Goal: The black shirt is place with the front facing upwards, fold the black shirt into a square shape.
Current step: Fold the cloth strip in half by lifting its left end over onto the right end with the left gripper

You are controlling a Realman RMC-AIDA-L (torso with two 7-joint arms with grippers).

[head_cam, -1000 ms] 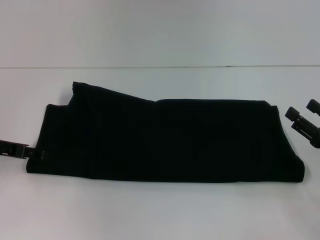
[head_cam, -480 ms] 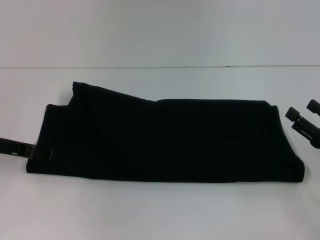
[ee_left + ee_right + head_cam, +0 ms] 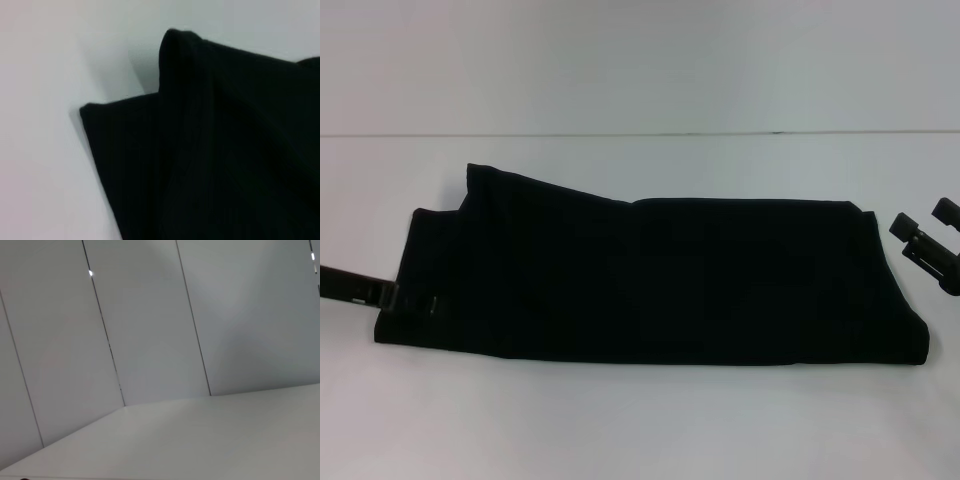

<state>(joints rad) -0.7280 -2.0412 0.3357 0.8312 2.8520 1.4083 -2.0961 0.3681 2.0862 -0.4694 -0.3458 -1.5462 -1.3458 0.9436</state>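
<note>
The black shirt (image 3: 650,275) lies on the white table (image 3: 640,420), folded into a long band running left to right, plain black side up. In the left wrist view its left end (image 3: 220,150) shows as stacked layers with a raised fold. My left gripper (image 3: 415,300) reaches in low from the left and sits at the shirt's left edge, dark against the dark cloth. My right gripper (image 3: 923,218) hovers open just off the shirt's right end, touching nothing.
A pale wall (image 3: 640,60) rises behind the table's far edge. The right wrist view shows only wall panels (image 3: 150,330) and bare tabletop (image 3: 210,440). White table surface (image 3: 620,170) surrounds the shirt on all sides.
My left gripper has slid to the right, from over the shirt's left edge to a little further in over it. The right gripper and the shirt have stayed put.
</note>
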